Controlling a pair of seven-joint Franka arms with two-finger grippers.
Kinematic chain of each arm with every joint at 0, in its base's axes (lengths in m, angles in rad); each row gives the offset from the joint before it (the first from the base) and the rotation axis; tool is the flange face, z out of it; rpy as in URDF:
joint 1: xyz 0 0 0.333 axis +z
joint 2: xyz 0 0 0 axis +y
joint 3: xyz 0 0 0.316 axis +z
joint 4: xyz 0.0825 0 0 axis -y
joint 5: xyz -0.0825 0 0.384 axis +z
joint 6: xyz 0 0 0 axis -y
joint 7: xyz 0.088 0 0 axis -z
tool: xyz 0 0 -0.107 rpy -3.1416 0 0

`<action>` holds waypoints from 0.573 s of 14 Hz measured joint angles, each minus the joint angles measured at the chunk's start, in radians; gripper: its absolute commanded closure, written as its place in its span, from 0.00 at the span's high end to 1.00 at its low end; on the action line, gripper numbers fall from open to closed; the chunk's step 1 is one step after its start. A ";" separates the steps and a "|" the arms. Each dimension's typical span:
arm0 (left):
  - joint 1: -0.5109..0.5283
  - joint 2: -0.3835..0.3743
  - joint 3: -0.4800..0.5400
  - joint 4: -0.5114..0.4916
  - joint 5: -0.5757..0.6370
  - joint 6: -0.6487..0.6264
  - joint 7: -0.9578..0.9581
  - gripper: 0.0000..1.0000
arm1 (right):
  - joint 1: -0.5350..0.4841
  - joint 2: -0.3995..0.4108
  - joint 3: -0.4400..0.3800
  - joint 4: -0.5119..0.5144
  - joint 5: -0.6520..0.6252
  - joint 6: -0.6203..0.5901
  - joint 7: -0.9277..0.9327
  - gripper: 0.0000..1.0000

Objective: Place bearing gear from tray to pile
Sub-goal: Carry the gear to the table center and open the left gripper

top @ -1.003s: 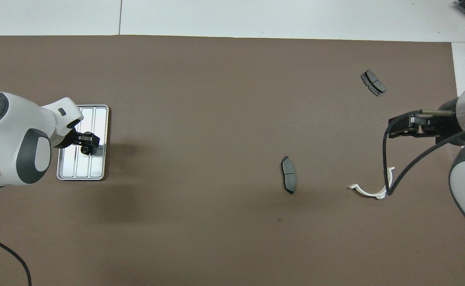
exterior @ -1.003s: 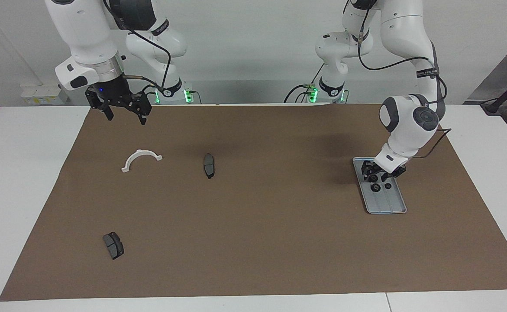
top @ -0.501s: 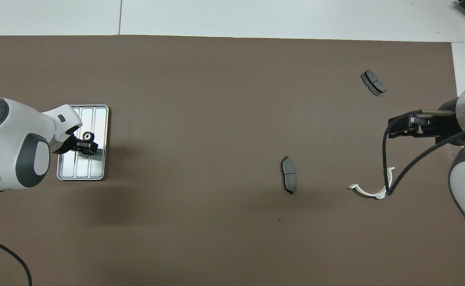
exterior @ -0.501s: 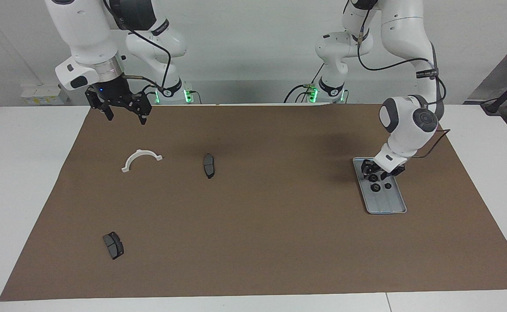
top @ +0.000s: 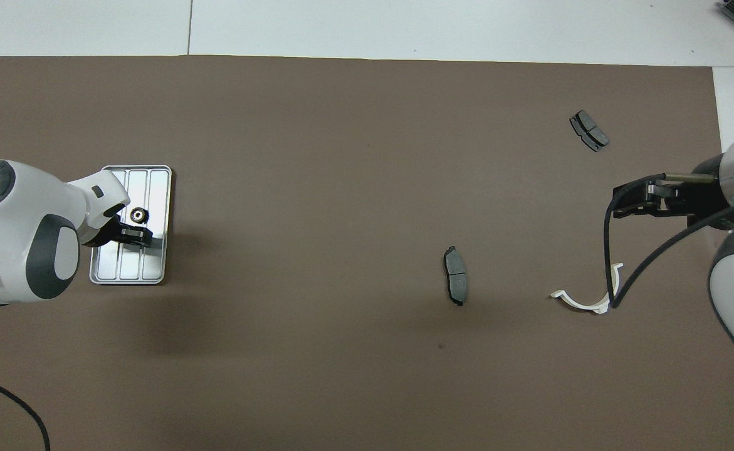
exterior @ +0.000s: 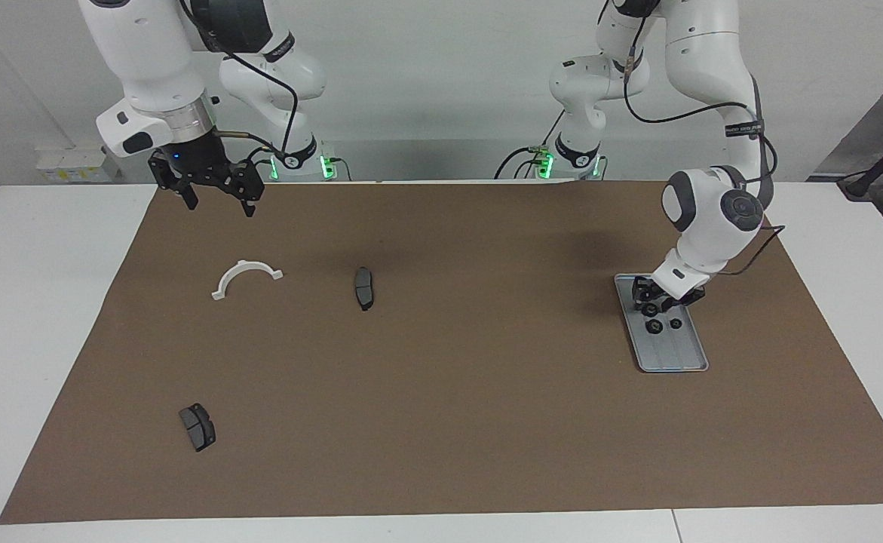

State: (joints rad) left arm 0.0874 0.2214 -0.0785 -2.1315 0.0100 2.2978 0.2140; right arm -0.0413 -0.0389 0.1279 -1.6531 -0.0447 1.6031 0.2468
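Note:
The silver-grey ridged tray [exterior: 679, 360] lies toward the left arm's end of the table; it also shows in the overhead view [top: 157, 188]. Two small black bearing gears [exterior: 655, 326] [exterior: 676, 323] lie on it; the overhead view shows one gear [top: 136, 215], the arm hides the other. My left gripper [exterior: 652, 304] hangs low over the tray's end nearer the robots, still partly open at a third small black gear [exterior: 648, 308], and shows in the overhead view [top: 133, 237]. My right gripper [exterior: 219, 204] is open and empty, waiting high above the mat's edge.
A white half-ring [exterior: 245, 277] lies under the right arm, with a dark brake pad [exterior: 364, 287] beside it toward the table's middle. Another brake pad [exterior: 197, 427] lies farther from the robots. A brown mat [exterior: 441, 422] covers the table.
My left gripper has sunk slightly and drawn back toward the robots over the tray, uncovering one gear in the overhead view. The right arm has not moved.

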 measured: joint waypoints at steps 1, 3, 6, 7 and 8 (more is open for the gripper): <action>-0.001 -0.001 -0.001 0.000 0.000 0.002 0.000 0.27 | 0.000 0.000 0.000 0.000 0.000 0.000 0.000 1.00; -0.002 -0.005 -0.004 0.000 0.000 0.003 0.000 0.12 | 0.000 0.000 0.000 0.000 0.000 0.000 0.000 1.00; -0.008 -0.005 -0.008 0.017 0.000 0.004 0.001 0.02 | 0.000 0.000 0.000 0.000 0.000 0.000 0.000 1.00; -0.017 -0.005 -0.009 0.034 0.000 0.003 0.000 0.02 | 0.000 0.000 0.000 0.000 0.000 0.000 0.000 1.00; -0.033 -0.004 -0.010 0.058 0.000 -0.003 -0.008 0.02 | 0.000 0.000 0.000 0.000 0.000 0.000 0.000 1.00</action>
State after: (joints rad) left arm 0.0548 0.2177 -0.0884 -2.0737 0.0096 2.2944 0.2064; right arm -0.0413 -0.0389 0.1279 -1.6531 -0.0447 1.6031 0.2468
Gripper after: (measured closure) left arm 0.652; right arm 0.000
